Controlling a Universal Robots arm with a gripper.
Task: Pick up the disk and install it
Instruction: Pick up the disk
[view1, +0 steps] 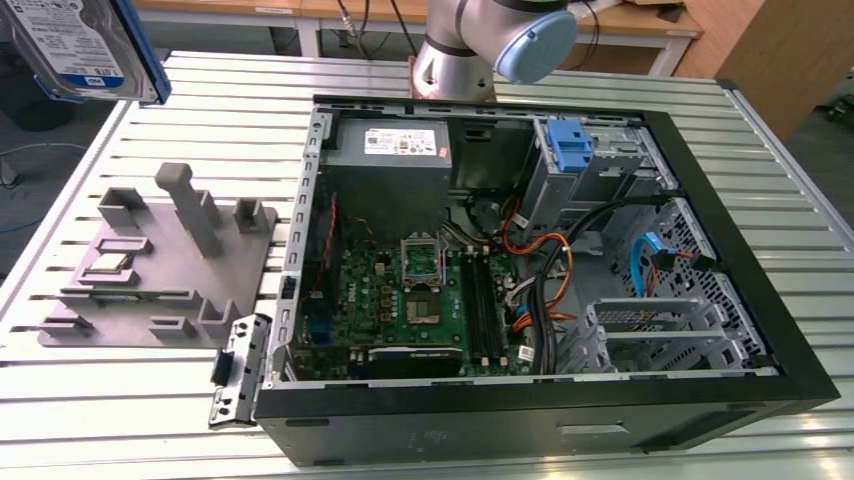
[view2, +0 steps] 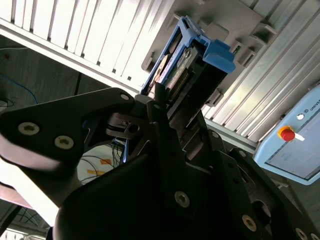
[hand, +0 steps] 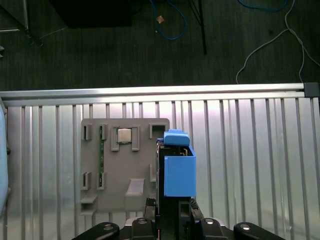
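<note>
Disk clamped in gripper, held aloft, off to one side of the case.

Gripper (hand: 172, 209) is clenched on the disk (hand: 179, 172); in the first wrist view the disk's long axis runs straight out from the fingers, blue rail facing the camera. It hangs over the grey holder tray (hand: 125, 187). In the exterior view the open computer case (view1: 534, 420) lies well apart, toward that view's right, with a blue latch (view1: 567, 145) at its far corner.

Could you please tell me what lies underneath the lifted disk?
Seen past the disk, the grey fixture tray and slatted table lie below; the tray's edge behind the disk is covered.
</note>
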